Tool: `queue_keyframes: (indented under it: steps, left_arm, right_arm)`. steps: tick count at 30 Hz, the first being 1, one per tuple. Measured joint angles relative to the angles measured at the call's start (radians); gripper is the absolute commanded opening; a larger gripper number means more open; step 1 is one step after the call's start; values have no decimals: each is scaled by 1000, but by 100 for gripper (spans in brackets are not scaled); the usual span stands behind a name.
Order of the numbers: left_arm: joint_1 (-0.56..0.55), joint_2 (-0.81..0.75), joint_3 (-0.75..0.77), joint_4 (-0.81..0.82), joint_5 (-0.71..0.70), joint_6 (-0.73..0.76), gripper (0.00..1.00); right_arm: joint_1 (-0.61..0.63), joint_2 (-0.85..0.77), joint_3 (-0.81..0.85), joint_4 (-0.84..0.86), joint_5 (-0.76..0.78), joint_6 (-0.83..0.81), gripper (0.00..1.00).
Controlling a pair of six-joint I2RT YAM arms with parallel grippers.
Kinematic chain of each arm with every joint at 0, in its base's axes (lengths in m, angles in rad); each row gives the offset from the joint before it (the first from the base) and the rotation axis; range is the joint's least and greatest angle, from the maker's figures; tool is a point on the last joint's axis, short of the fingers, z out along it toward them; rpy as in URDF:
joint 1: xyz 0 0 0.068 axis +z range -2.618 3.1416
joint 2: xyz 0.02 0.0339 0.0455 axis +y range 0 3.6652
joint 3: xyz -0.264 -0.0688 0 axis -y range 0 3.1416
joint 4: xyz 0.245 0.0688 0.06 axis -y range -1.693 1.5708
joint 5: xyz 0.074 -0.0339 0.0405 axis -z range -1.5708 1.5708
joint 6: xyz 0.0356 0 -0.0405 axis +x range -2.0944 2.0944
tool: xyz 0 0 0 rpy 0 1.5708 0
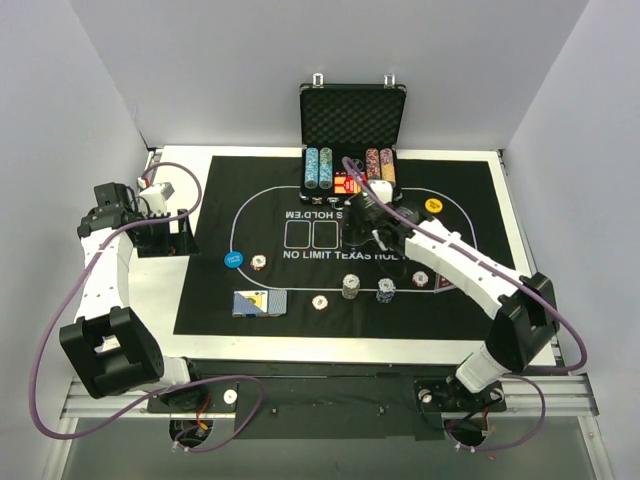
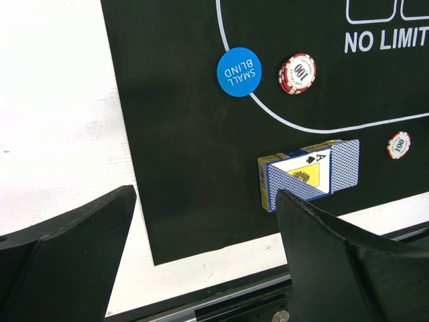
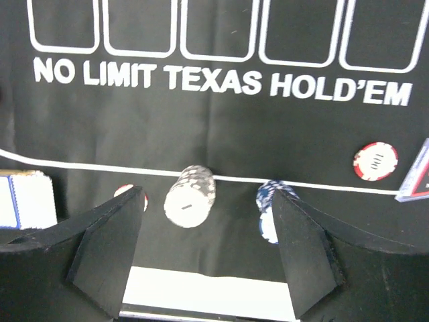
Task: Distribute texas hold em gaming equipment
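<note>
While chips are going out to the seats, the entry reads:

- **Right gripper** [image 3: 208, 196]: jaws apart, holding nothing.
- **Grey chip stack** [image 3: 190, 196]: upright on the black mat [image 3: 221, 134], seen in the gap between the fingers and touching neither.
- **Blue chip stack** [image 3: 271, 194]: just beside the right finger.
- **Left gripper** [image 2: 206, 194]: wide apart, empty.
- **Step:** grey stack apparently placed.
- **Next:** lift clear without tipping it, then fetch more from the case [image 1: 352, 115].

A black mat [image 1: 205, 290] (white-printed) lies on the white table [image 1: 158, 295], an open case [image 1: 352, 115] at its far edge.
</note>
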Motion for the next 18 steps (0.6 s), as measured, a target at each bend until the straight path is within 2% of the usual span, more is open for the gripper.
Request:
queue_keyframes:
  steps: [7,18]
  left_arm:
    - [0,-1,0,0,0,0,97]
    - [0,-1,0,0,0,0,97]
  right_arm:
    - [100,123,39,-48,-27,-16,72]
    - [132,225,39,-74,-47,-24,63]
